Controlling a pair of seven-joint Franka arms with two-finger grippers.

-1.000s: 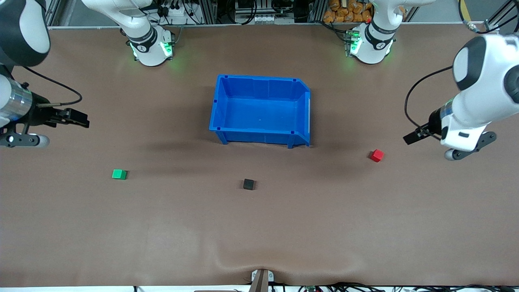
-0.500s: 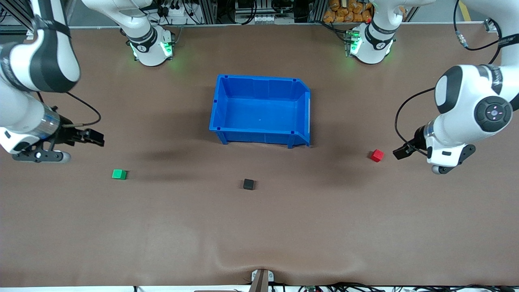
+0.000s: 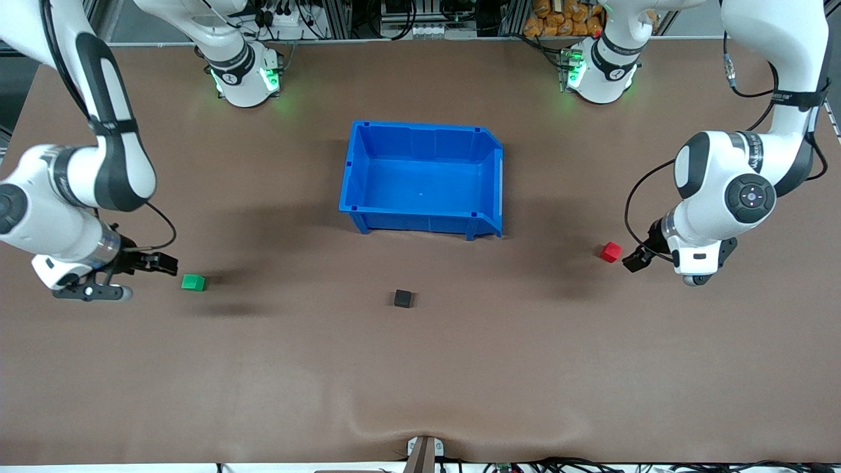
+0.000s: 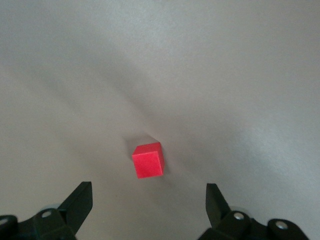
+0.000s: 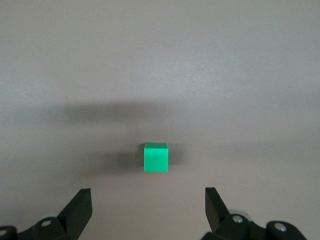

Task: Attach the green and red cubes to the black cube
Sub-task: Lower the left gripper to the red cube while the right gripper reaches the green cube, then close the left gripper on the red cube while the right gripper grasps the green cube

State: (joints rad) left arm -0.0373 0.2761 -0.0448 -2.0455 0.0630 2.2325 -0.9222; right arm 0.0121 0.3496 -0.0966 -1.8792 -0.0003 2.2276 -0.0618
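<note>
Both grippers, left (image 4: 145,205) and right (image 5: 145,205), have fingers spread near small rigid red cube (image 3: 610,251) and green cube (image 3: 193,282); these look light, best pinched across flat sides.

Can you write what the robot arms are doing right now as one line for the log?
left gripper: open, beside small red cube | right gripper: open, beside small green cube | small matte black cube: untouched, alone

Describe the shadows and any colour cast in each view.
Front view: soft arm shadows lie on the table beside the green cube and red cube. Left wrist view: table looks pale grey, washed out. Right wrist view: a dark shadow band lies above the green cube.
</note>
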